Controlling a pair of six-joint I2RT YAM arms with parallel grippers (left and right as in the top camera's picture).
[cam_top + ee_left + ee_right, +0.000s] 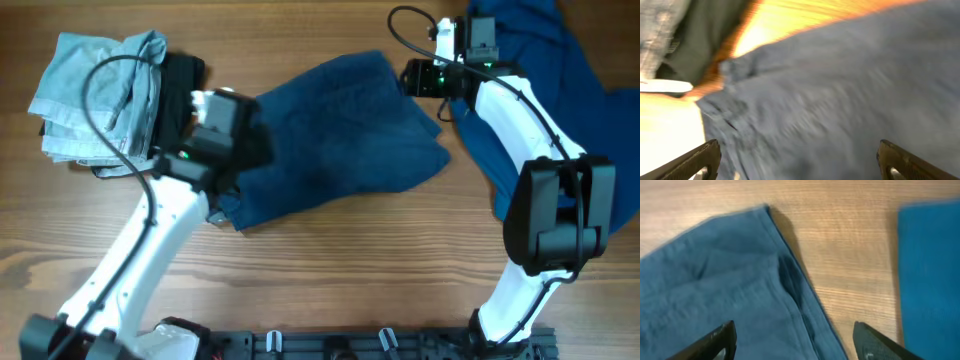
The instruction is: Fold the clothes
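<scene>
Overhead view is showing a folded navy garment (340,130) lying mid-worktop (350,260), a pale denim piece (95,95) and a black piece (180,85) sitting at the far left corner, and another navy garment (570,70) at the far right corner. The left gripper (800,167) and right gripper (792,347) are both hovering spread wide, gripping nothing.

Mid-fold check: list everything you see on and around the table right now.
denim piece: one, pale blue, folded at top left
black piece: one, black, against the denim's right side
navy garment: one, dark blue, spread at centre
second garment: one, blue, top right, partly under the right arm
table: one, light wood
rail: one, black, along the near edge
left hand: open, over the navy garment
right hand: open, over the navy garment's edge
</scene>
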